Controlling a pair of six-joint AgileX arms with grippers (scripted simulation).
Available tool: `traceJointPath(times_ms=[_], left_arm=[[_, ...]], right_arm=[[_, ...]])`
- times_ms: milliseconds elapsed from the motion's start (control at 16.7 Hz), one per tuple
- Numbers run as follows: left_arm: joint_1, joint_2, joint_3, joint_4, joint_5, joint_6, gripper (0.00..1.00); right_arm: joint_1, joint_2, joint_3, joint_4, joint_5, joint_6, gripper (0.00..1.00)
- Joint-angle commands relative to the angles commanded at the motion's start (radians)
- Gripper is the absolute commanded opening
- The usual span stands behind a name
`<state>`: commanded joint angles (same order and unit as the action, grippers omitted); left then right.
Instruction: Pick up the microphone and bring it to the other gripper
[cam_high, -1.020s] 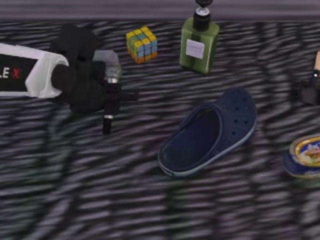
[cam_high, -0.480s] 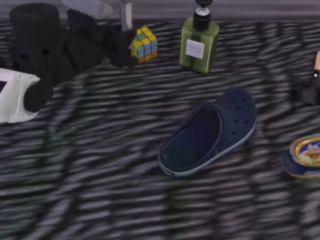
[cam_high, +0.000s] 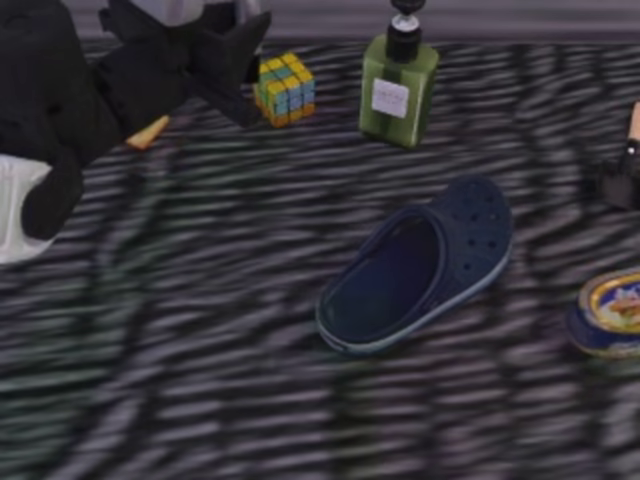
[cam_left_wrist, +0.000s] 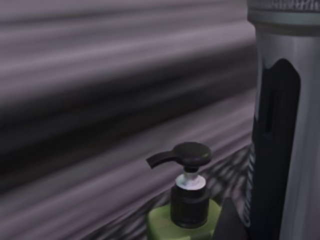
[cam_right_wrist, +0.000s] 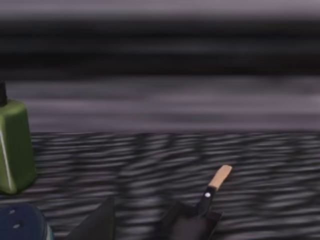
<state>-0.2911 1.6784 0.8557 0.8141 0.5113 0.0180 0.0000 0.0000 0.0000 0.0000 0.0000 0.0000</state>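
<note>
**Mic's off the counter, up in the left jaws at the top-left corner**

Quick rundown of where you are. Your left gripper (cam_high: 225, 55) sits in the upper left of the top view, hanging over the far edge of the counter (cam_high: 200, 330), with the big black arm filling that corner. The jaws are closed around the microphone (cam_left_wrist: 300, 125). In the left wrist view it fills the right side of the frame, a silver-grey body with a long black inset, standing upright and very close to the lens. From above you only catch a pale grey sliver of it at the very top edge, so don't expect much from that view.

Just right of the left gripper is the colourful puzzle cube (cam_high: 283, 88), close to the fingers, though I can't tell if they touch. A small orange bit (cam_high: 148, 132) peeks out beside the arm, lower left of the cube.

The green pump bottle (cam_high: 398, 90) stands upright at upper centre, and the left wrist view shows its black pump head too. The blue clog (cam_high: 420, 265) lies diagonally mid-frame, well apart from the mic. A round blue-and-gold tin (cam_high: 610, 315) sits at the right edge.

The right gripper (cam_right_wrist: 142, 230) only shows as dark shapes along the bottom of the right wrist view, and you can't tell how its jaws stand. Just beyond it lies a black tool with a tan handle tip (cam_right_wrist: 220, 177).
</note>
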Motion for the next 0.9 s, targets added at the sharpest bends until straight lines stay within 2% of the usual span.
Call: traceJointPath(times_ms=[180,300,720,900], left_arm=[[-0.008,0.002,0.004,-0.003,-0.005,0.0,0.0],[-0.041,-0.013,-0.002,-0.005,-0.039,-0.002,0.0],[-0.276,-0.127,-0.049,-0.025,-0.293,-0.019,0.0],[-0.34,-0.16,-0.061,-0.03,-0.359,-0.023,0.0]], right_arm=[[0.0,0.0,0.0,0.0,0.0,0.0,1.0],[0.0,0.0,0.0,0.0,0.0,0.0,1.0],[0.0,0.0,0.0,0.0,0.0,0.0,1.0],[0.0,0.0,0.0,0.0,0.0,0.0,1.0]])
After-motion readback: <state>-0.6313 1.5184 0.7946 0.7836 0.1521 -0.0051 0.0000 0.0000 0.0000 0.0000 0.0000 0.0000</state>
